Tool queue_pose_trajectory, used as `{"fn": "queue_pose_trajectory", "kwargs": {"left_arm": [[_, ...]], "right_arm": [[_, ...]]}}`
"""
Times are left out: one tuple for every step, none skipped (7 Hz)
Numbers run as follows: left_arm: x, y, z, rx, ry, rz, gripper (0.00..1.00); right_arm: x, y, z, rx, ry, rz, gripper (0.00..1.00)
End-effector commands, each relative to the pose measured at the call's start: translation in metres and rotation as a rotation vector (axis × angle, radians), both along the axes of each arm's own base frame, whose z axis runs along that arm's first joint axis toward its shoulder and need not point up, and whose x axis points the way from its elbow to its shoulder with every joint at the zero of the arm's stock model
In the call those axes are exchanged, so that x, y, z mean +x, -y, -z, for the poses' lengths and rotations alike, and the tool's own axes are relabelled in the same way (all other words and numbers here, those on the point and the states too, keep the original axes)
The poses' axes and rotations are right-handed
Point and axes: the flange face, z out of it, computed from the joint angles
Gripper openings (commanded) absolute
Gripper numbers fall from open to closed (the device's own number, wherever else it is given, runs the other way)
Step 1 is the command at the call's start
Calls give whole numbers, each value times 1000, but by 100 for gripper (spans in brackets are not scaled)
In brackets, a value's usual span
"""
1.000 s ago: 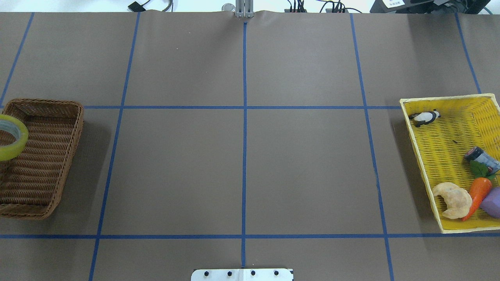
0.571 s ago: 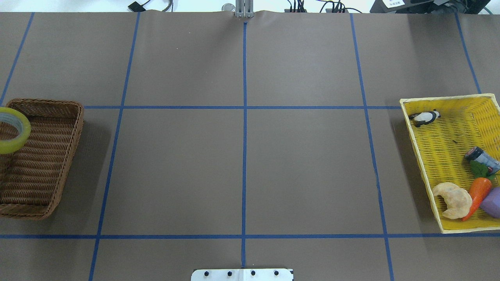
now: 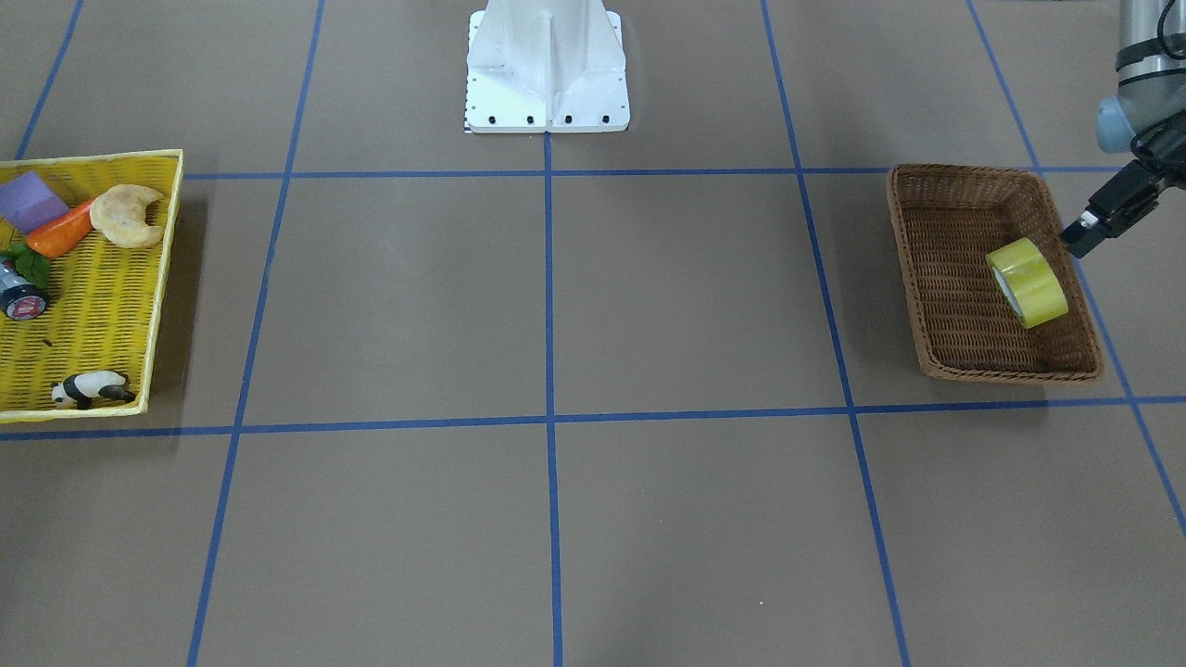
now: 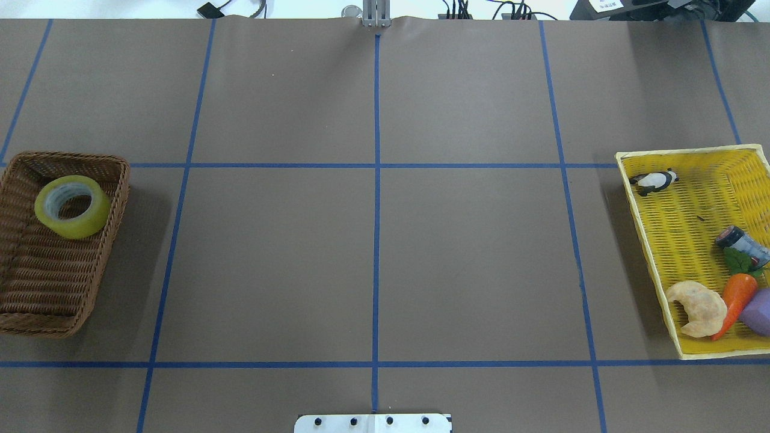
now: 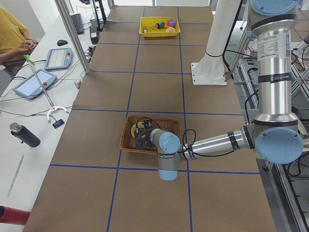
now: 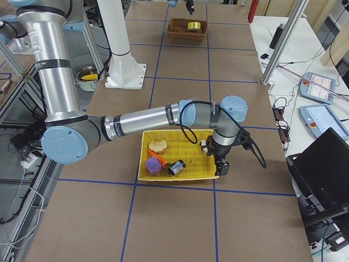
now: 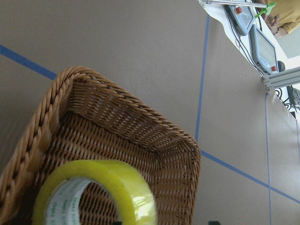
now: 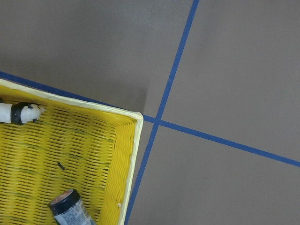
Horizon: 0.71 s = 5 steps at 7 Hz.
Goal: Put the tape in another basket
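Tape (image 3: 1030, 283) lies tilted inside the brown basket (image 3: 954, 269), free of any grip. Left pincer (image 3: 1079, 239) is spread open just beside the rim. Right pincer (image 6: 221, 168) is by the yellow basket (image 4: 686, 228); its state cannot be told. Judgement: transfer looks done, only pulling the arm clear remains.

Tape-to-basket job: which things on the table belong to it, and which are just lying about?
Part of the job:
yellow-green packing tape roll, lying in the basket
brown woven wicker basket
left gripper, beside that basket

Lying about:
bright yellow woven basket
black-and-white panda figurine
toy croissant
orange toy carrot
purple block
small dark bottle
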Motion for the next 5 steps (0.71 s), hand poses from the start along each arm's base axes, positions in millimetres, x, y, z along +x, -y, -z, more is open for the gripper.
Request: {"fn": "queue_pose_trajectory", "kwargs": {"left_arm": [[1,2,9,25,-6,-8,97],[-4,7,23,81,-2,7,97],[-22,12,23,208,77,47,98],[-38,23,21,274,173,75,98],[-51,38,31,321,268,87,98]], "right_arm": [[0,0,0,0,-1,-1,100],[0,0,1,1,-1,-1,100],[0,-1,1,1,-1,-1,100],[0,-1,1,3,-1,-1,100],[0,-2,1,1,-1,-1,100]]}}
